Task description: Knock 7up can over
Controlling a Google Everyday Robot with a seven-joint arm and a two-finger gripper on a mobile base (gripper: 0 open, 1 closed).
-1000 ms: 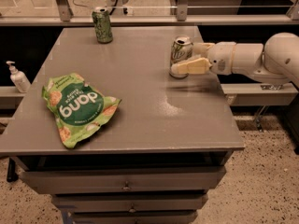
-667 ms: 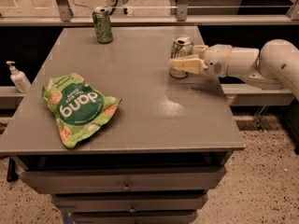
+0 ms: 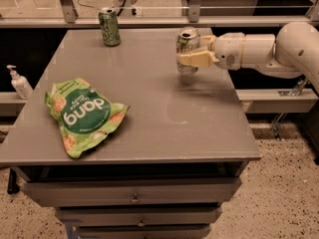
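Note:
The 7up can (image 3: 187, 40), pale silver-white with green lettering and a silver top, is held upright just above the far right side of the grey table (image 3: 149, 108). My gripper (image 3: 186, 59) reaches in from the right on a white arm (image 3: 249, 50). It lies across the lower front of the can and hides that part. It looks to be in contact with the can.
A darker all-green can (image 3: 109, 27) stands at the far edge, left of centre. A green chip bag (image 3: 82, 114) lies on the table's left half. A soap dispenser bottle (image 3: 20, 82) stands off the table at the left. Drawers sit below the tabletop.
My gripper has moved up and slightly left and now overlaps the front of the 7up can. The can has been lifted up and slightly left. The other things have not moved.

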